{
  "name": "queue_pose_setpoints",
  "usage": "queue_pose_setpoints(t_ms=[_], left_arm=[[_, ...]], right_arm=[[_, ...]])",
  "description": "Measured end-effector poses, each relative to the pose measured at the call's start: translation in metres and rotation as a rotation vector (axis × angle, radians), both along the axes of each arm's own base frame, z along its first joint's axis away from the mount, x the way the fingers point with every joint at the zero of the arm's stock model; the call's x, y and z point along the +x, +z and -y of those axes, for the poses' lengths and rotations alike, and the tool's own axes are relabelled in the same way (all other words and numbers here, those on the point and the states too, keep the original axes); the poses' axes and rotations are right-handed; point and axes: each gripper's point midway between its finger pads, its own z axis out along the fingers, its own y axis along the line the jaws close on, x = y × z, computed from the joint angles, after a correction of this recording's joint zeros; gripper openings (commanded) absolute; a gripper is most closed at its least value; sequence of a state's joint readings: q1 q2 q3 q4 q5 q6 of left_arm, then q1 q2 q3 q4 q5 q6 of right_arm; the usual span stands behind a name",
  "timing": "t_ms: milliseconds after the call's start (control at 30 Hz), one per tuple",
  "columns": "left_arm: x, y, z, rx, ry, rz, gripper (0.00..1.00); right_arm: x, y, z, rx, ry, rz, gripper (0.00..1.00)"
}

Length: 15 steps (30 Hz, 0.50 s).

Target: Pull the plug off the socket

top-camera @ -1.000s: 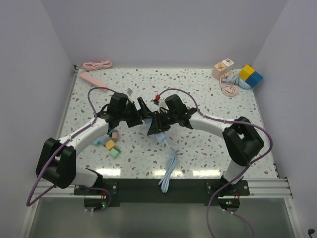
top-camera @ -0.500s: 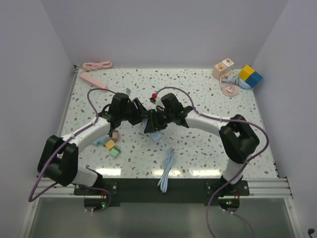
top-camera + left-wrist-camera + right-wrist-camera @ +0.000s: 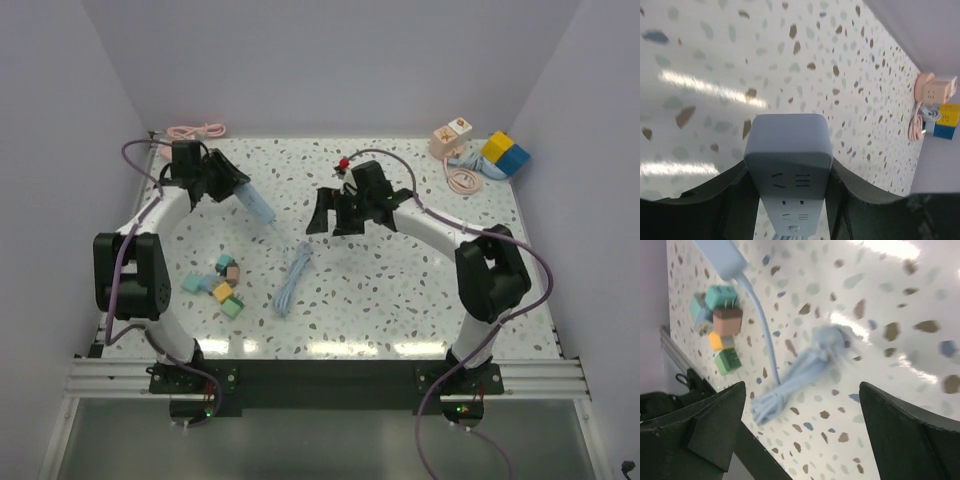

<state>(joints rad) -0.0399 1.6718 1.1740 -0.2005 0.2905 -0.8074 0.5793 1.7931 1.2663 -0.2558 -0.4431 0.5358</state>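
The socket is a light blue power strip [image 3: 257, 207] with its cord tied in a bundle [image 3: 292, 282] on the table. My left gripper [image 3: 228, 182] at the back left is shut on the strip's sides and holds it tilted above the table. In the left wrist view the strip [image 3: 788, 145] sits between the fingers [image 3: 735, 190], and the outlets that show are empty. My right gripper [image 3: 330, 220] hangs open over mid-table with nothing in it. It looks down on the bundle [image 3: 800, 370] and the strip's end [image 3: 720, 255]. I cannot tell which plug came from the socket.
Several small coloured cube plugs [image 3: 220, 290] lie at the left, seen close [image 3: 722, 315] in the right wrist view. A pink strip and cable [image 3: 195, 132] lie at the back left. A pink socket cube [image 3: 452, 135], its cable [image 3: 462, 180] and a yellow-blue cube [image 3: 506, 152] sit at the back right.
The arms have parted from mid-table. My left gripper closed on the strip and carried it to the back left, dragging the cord bundle along. My right gripper opened and drew back.
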Motion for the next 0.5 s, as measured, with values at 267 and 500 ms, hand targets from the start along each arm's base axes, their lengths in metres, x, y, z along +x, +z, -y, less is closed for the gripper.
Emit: queue_pose_setpoints(t_ms=[267, 500], left_arm=[[0.133, 0.007, -0.103, 0.048, 0.159, 0.107, 0.0], [0.2, -0.025, -0.174, 0.049, 0.306, 0.144, 0.0]], right_arm=[[0.068, 0.057, 0.027, 0.043, -0.102, 0.135, 0.99], [0.116, 0.038, 0.045, 0.017, -0.165, 0.126, 0.99]])
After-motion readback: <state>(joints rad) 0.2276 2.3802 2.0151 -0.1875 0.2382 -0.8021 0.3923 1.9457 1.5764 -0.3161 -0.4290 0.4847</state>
